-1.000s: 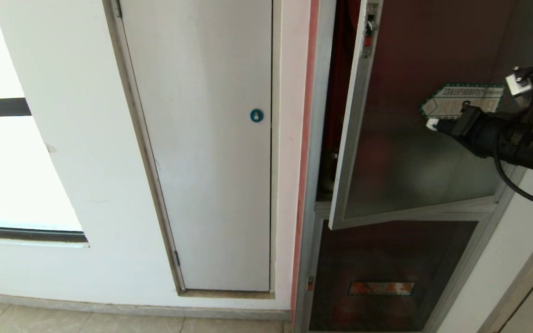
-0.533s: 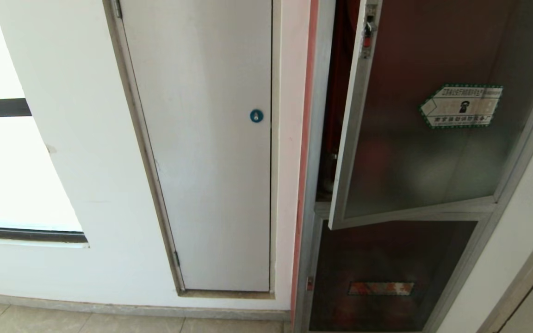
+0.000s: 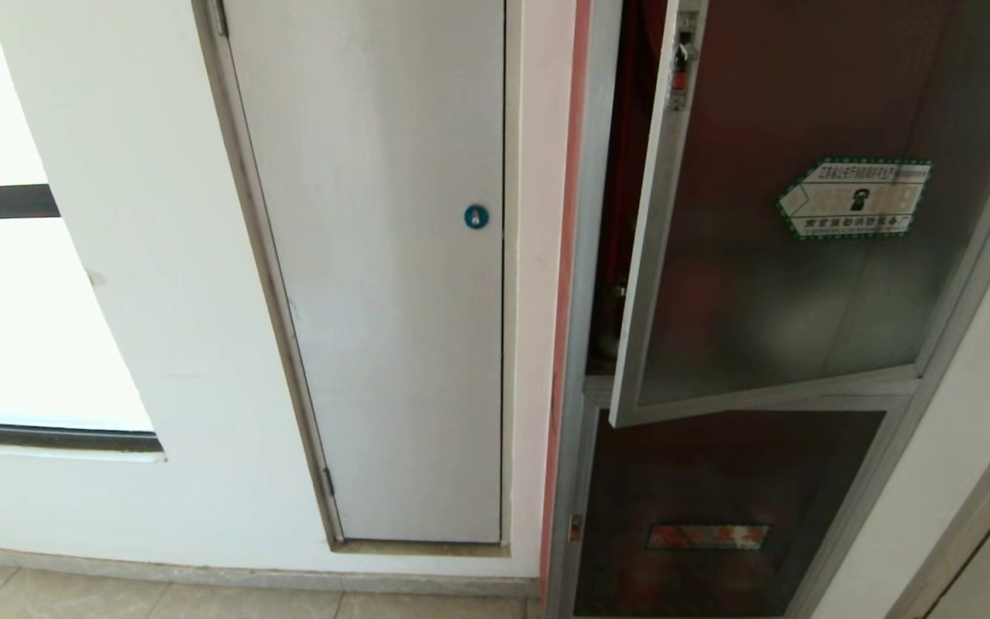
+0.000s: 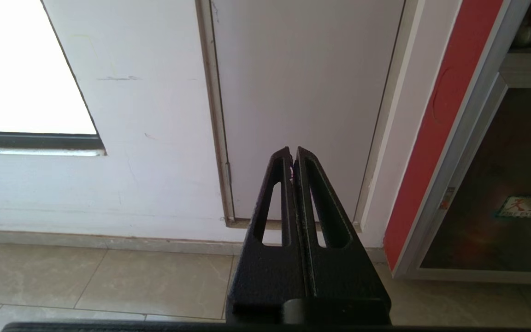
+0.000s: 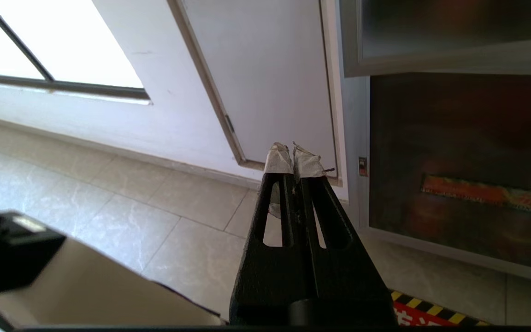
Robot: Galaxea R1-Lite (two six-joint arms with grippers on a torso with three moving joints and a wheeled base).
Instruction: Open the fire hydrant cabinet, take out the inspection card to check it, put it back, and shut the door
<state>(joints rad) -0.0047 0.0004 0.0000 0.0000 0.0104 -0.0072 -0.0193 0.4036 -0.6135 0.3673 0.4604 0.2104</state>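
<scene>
The fire hydrant cabinet (image 3: pixel 585 284) stands at the right with its red edge strip. Its tinted glass door (image 3: pixel 770 284) hangs partly ajar, showing a narrow strip of red interior. A green-bordered sticker (image 3: pixel 854 198) sits on the glass, and a small red latch (image 3: pixel 681 64) is on the door's free edge. The inspection card is out of view. Neither arm shows in the head view. My right gripper (image 5: pixel 293 154), tips wrapped in white tape, is shut and empty, low above the floor before the cabinet's lower panel (image 5: pixel 459 170). My left gripper (image 4: pixel 292 157) is shut and empty, parked low.
A plain white panel door (image 3: pixel 383 275) with a blue round lock (image 3: pixel 476 216) stands left of the cabinet. A bright window (image 3: pixel 22 301) is at the far left. Beige floor tiles (image 5: pixel 122 207) and a red floor marking with yellow-black stripes (image 5: pixel 431 313) lie below.
My right arm has dropped away from the door's sticker and left the head view. The door has stayed partly ajar.
</scene>
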